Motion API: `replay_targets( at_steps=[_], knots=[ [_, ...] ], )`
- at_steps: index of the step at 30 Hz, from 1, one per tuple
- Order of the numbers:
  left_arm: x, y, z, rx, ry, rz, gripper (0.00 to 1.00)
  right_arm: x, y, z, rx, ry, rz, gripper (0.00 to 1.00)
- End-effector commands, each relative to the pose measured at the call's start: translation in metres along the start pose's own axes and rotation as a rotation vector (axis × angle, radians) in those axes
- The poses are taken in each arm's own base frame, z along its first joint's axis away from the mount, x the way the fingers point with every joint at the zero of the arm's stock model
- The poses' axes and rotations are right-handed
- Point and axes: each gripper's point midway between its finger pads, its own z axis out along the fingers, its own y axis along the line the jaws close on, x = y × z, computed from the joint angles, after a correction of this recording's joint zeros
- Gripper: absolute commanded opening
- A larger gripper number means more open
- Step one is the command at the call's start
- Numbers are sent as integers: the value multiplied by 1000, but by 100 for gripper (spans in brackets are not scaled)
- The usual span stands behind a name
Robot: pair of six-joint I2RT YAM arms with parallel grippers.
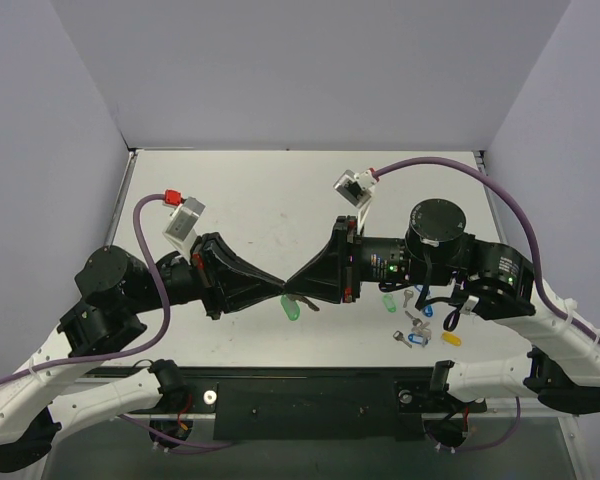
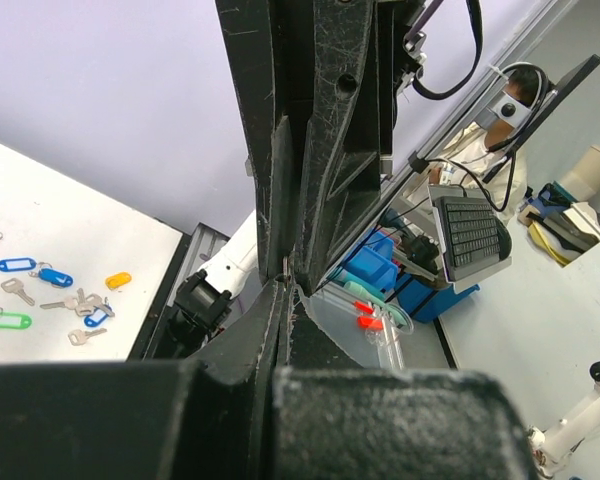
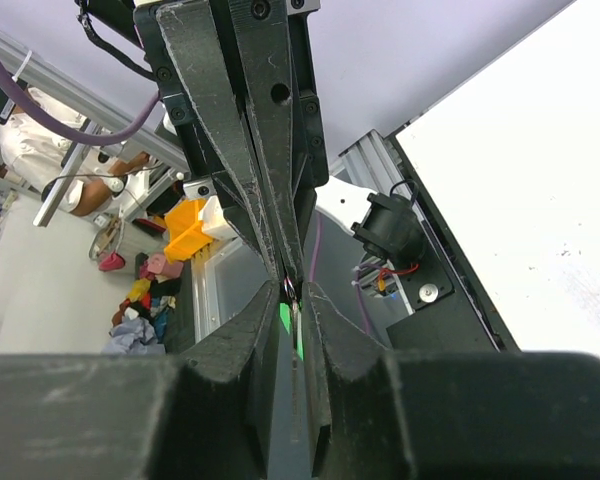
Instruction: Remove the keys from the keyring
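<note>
Hands are meeting tip to tip above the near middle of the bench [image 1: 260, 200], the left hand [image 1: 277, 294] reaching in from the left and the right hand [image 1: 292, 292] from the right, both well clear of the surface. A green key [image 1: 293, 309] tag is hanging just under the point where the tips are touching, tilted, with the key itself sticking out beside it. In the right wrist view the right hand [image 3: 292, 300] is almost closed, and the green tag [image 3: 285, 320] is showing in the narrow slit between its fingers, which are still slightly apart. In the left wrist view the left hand [image 2: 285, 290] is pressing its fingers together, leaving only a hairline gap; what it is nipping there is too tiny to tell. The keyring is not showing up clearly in any view. A loose scatter of spare keys [image 1: 415, 320] with coloured tags is lying on the bench under the right arm, well apart from the hands.
</note>
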Motion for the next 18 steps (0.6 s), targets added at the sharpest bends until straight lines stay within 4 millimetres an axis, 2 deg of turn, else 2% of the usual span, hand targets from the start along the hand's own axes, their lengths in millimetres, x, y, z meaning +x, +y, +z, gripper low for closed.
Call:
replay_targets(
  at_steps=[1,9,18],
  knots=[
    [-14,-8,1,26,-58,16,0,-18,13,-2,-39,-64,-32,9],
    [-18,-6,-1,7,-80,17,0,-13,9,-9,-22,-69,-28,14],
    [-19,-6,-2,3,-88,17,0,-13,8,-5,-22,-64,-27,14]
  ],
)
